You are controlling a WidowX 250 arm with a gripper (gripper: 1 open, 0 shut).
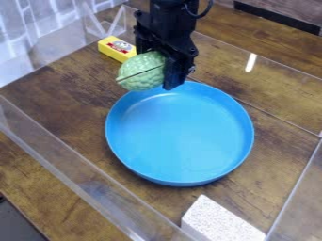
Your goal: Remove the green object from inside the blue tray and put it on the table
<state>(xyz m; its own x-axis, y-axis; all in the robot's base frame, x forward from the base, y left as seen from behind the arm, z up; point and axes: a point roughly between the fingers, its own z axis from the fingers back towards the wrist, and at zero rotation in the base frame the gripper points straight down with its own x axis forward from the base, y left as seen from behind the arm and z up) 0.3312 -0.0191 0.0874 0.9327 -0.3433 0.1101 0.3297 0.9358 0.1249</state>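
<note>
End effector [161,68] closed partway around green object [141,72], holding it over far-left rim of blue tray [180,137]; curved, bumpy skin could slip, dropping it back in instead of onto table [66,99].
</note>
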